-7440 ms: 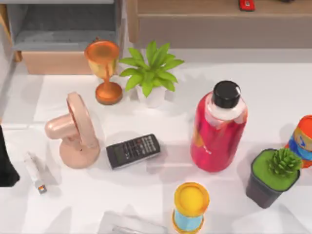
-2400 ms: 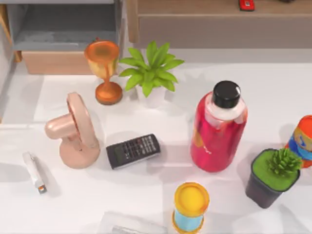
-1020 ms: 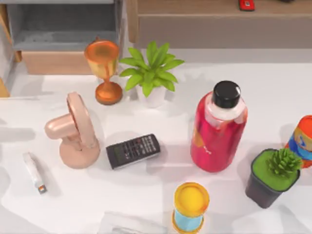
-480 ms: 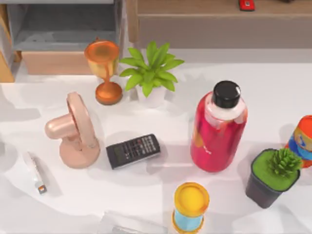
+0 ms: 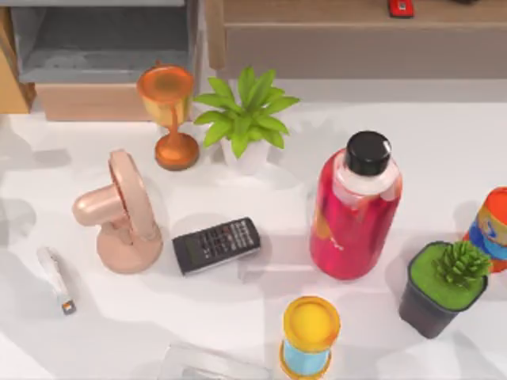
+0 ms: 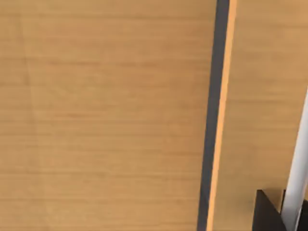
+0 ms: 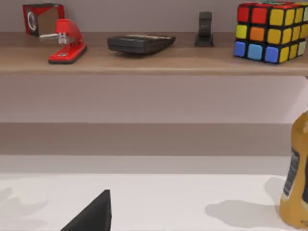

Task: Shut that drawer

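The drawer (image 5: 99,55) stands pulled out at the table's back left, with a grey inside and a light wooden front (image 5: 87,101) facing the table. The left wrist view looks straight at a wooden face (image 6: 106,115) from very close. A dark vertical gap (image 6: 211,115) runs down that face, and a pale bar (image 6: 296,183) stands at one edge. A dark corner of my left gripper (image 6: 267,214) shows beside the bar. A dark corner of my right gripper (image 7: 94,216) shows above the white table, facing a back shelf.
An orange goblet (image 5: 168,115) and a potted plant (image 5: 245,119) stand just in front of the drawer. A pink fan (image 5: 123,214), a calculator (image 5: 215,245), a white USB stick, a red bottle (image 5: 356,210), a yellow-topped can (image 5: 310,336) and a cactus pot (image 5: 444,286) fill the table.
The dark arm seen at the left edge 7.4 s ago is gone. Shadows have swept over the table's left, and more of a wooden panel shows at the drawer's left.
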You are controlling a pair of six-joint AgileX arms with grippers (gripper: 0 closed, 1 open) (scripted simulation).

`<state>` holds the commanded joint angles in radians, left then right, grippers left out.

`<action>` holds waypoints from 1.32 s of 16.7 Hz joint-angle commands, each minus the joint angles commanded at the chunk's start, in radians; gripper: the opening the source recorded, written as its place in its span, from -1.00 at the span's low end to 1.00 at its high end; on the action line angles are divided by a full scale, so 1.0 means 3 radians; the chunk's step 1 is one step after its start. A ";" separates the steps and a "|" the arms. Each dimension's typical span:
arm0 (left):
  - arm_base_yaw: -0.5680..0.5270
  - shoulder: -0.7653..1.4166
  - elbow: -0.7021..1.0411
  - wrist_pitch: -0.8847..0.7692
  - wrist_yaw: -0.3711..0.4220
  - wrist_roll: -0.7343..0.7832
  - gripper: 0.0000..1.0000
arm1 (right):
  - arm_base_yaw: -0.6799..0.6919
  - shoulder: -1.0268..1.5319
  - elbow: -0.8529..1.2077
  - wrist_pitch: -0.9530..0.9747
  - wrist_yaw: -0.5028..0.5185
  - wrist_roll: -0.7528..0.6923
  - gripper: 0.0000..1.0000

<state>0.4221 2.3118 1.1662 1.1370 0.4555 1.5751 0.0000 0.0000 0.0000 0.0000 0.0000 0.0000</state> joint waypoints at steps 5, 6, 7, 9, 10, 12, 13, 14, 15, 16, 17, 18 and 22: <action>-0.0093 0.0165 0.0292 -0.0207 -0.0088 -0.0015 -1.00 | 0.0000 0.0000 0.0000 0.0000 0.0000 0.0000 1.00; -0.0093 0.0165 0.0292 -0.0207 -0.0088 -0.0015 -1.00 | 0.0000 0.0000 0.0000 0.0000 0.0000 0.0000 1.00; -0.0093 0.0165 0.0292 -0.0207 -0.0088 -0.0015 -1.00 | 0.0000 0.0000 0.0000 0.0000 0.0000 0.0000 1.00; -0.0093 0.0165 0.0292 -0.0207 -0.0088 -0.0015 -0.70 | 0.0000 0.0000 0.0000 0.0000 0.0000 0.0000 1.00; -0.0093 0.0165 0.0292 -0.0207 -0.0088 -0.0015 -0.55 | 0.0000 0.0000 0.0000 0.0000 0.0000 0.0000 1.00; -0.0093 0.0165 0.0292 -0.0207 -0.0088 -0.0015 -0.25 | 0.0000 0.0000 0.0000 0.0000 0.0000 0.0000 1.00; -0.0093 0.0165 0.0292 -0.0207 -0.0088 -0.0015 -0.10 | 0.0000 0.0000 0.0000 0.0000 0.0000 0.0000 1.00; -0.0093 0.0165 0.0292 -0.0207 -0.0088 -0.0015 0.06 | 0.0000 0.0000 0.0000 0.0000 0.0000 0.0000 1.00; -0.0093 0.0165 0.0292 -0.0207 -0.0088 -0.0015 0.21 | 0.0000 0.0000 0.0000 0.0000 0.0000 0.0000 1.00; -0.0093 0.0165 0.0292 -0.0207 -0.0088 -0.0015 0.36 | 0.0000 0.0000 0.0000 0.0000 0.0000 0.0000 1.00; -0.0093 0.0165 0.0292 -0.0207 -0.0088 -0.0015 0.51 | 0.0000 0.0000 0.0000 0.0000 0.0000 0.0000 1.00; -0.0093 0.0165 0.0292 -0.0207 -0.0088 -0.0015 0.66 | 0.0000 0.0000 0.0000 0.0000 0.0000 0.0000 1.00; -0.0093 0.0165 0.0292 -0.0207 -0.0088 -0.0015 1.00 | 0.0000 0.0000 0.0000 0.0000 0.0000 0.0000 1.00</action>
<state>0.3942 2.3612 1.2538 1.0749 0.4291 1.5707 0.0000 0.0000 0.0000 0.0000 0.0000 0.0000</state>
